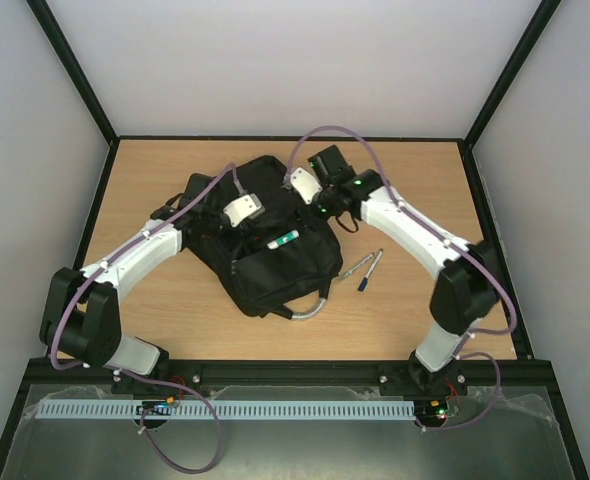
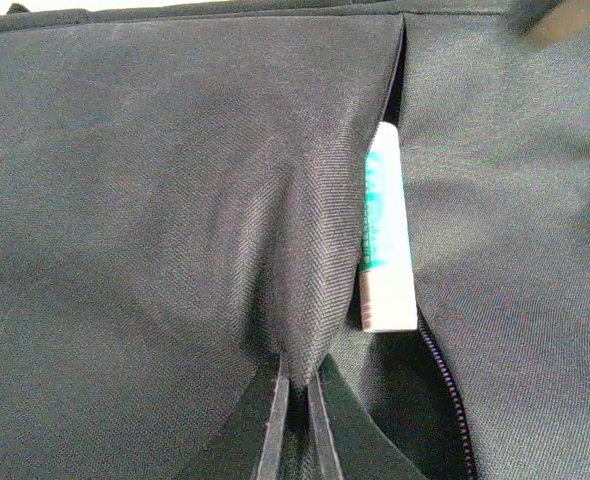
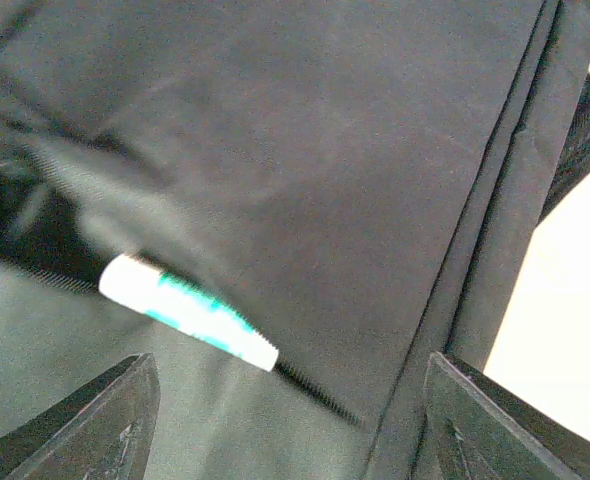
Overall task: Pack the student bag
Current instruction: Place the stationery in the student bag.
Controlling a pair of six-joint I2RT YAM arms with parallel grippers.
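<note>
The student bag [image 1: 275, 275] lay flat in the middle of the wooden surface [image 1: 205, 320], between the two arms. Its grey handle [image 1: 313, 308] was a loop at the near end of the bag, pointing toward the arm bases. Two pens [image 1: 371, 270] lay on the wood just to the right of the bag, side by side and not touching it.

A little farther back, a zip pocket [image 2: 445, 400] on top of the bag was open. A white and green tube [image 1: 283, 240] poked out of that pocket, partly tucked under the black cloth.

The left end effector [image 2: 297, 420] was down on the bag just left of the tube. Its two fingers [image 2: 273, 435] were almost together and pinched a fold of the bag's black cloth between them.

The right end effector [image 3: 290, 430] was over the bag a bit farther back, on the right side. Its fingers [image 3: 85, 430] were spread wide apart, with nothing between them. The tube lay in the space under it. I could not tell if its fingers touched the cloth.
</note>
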